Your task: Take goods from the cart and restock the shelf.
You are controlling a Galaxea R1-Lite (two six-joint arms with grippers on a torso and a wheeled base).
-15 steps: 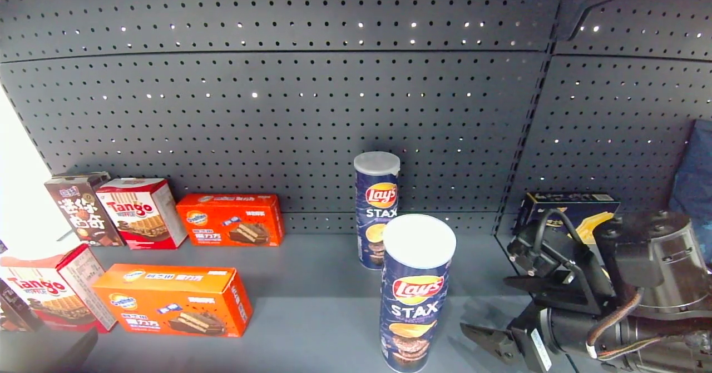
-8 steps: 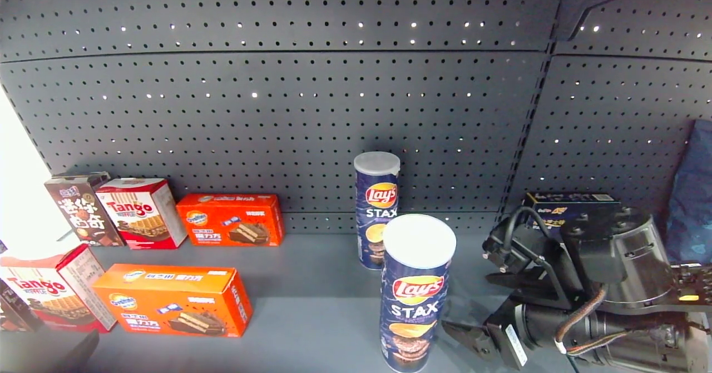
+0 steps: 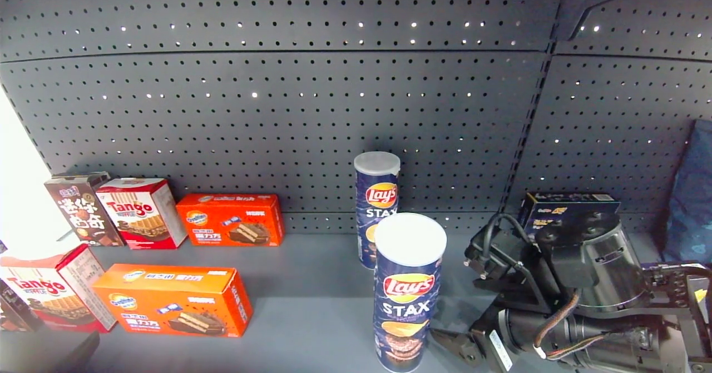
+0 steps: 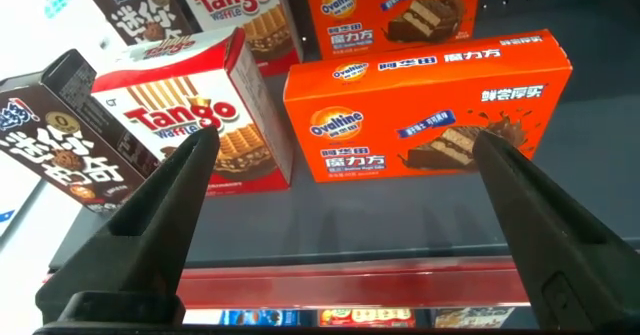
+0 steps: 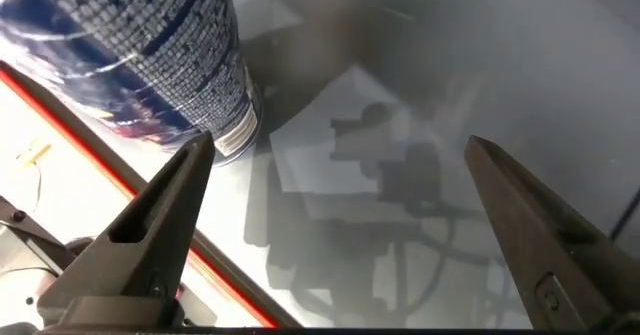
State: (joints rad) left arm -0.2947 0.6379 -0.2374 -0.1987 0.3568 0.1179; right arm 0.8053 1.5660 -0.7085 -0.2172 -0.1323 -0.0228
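Grey shelf [image 3: 311, 284]: my right end effector [image 5: 340, 143] gapes empty beside the near can [image 3: 409, 284]; my left end effector [image 4: 347, 137] is open, empty.

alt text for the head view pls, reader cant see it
A tall blue chip can stands at the front of a grey shelf, with the right gripper low beside it. A second can stands behind it; orange and red snack boxes sit at left.
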